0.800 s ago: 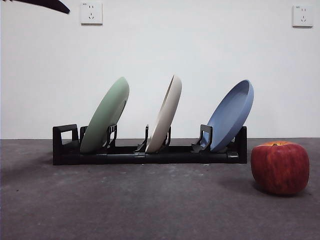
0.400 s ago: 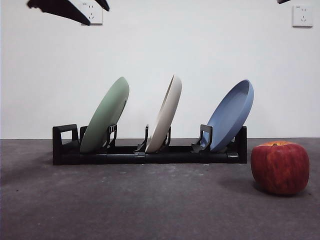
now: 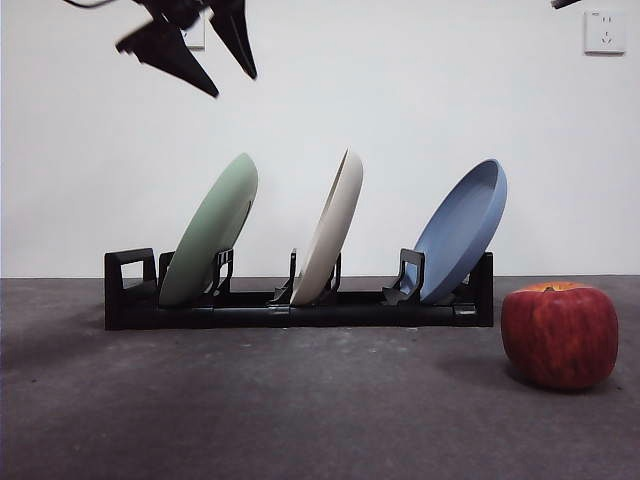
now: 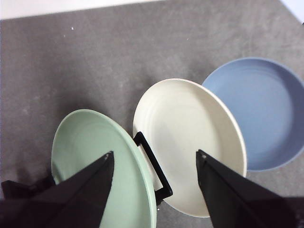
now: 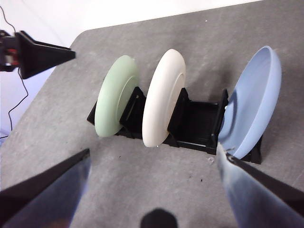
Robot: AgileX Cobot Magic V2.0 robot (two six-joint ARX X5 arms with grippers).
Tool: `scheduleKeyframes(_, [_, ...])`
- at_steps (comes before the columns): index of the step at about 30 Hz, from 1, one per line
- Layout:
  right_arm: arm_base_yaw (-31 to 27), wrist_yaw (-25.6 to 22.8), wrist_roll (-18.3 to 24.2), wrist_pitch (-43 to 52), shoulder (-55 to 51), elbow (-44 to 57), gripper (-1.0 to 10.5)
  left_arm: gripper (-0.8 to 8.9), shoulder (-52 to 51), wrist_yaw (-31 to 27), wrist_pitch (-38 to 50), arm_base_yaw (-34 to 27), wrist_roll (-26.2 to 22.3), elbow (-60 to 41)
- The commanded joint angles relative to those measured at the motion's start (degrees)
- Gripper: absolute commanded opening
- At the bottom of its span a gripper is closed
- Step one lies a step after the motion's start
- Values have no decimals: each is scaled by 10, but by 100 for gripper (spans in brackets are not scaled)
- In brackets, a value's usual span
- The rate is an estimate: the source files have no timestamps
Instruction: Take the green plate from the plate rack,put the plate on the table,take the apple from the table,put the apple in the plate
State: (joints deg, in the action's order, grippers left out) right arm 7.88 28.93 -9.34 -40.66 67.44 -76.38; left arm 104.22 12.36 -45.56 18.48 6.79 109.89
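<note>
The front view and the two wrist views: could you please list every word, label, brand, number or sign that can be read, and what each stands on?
No text can be read in any view.
Wall socket: a tiny mark at its top, too small to read.
Green plate, cream-white plate, blue plate, plate rack, apple: no print shows.

- Left claw [image 3: 228, 85]: enters the front view from the top left, high above the desk, its two black jaws spread apart and pointing down and to the right, holding nothing.
- Left wrist view: same claw [image 4: 154, 159], jaws wide apart.
- Right claw [image 5: 154, 159]: jaws parted, nothing gripped; only a dark tip at the front view's top right corner.
</note>
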Motion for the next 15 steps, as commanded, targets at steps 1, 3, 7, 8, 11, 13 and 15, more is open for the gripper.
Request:
scheduleKeyframes(1, [1,0,6,3,2,-3,445,292,26,-4,-9,2,-11,13])
scheduleKeyframes(3, [1,-1,6,3,2,-3,445,292,39,-5,-10,4,-11,13])
scheduleKeyframes(7, [1,-5,6,3,2,-3,445,292,63,-7,-21,4,-11,13])
scheduleKeyframes(8, [1,-7,6,2,2,-3,445,292,67,-9,-26,4,-11,13])
scheduleKeyframes(11, [1,-9,6,2,2,-3,444,292,84,-19,-39,4,-11,13])
scheduleKeyframes(13, [1,-9,6,1,2,-3,445,292,92,-19,-43,4,-14,13])
scheduleKeyframes(15, [1,-9,6,0,2,-3,444,291,97,-19,-45,4,-15,13])
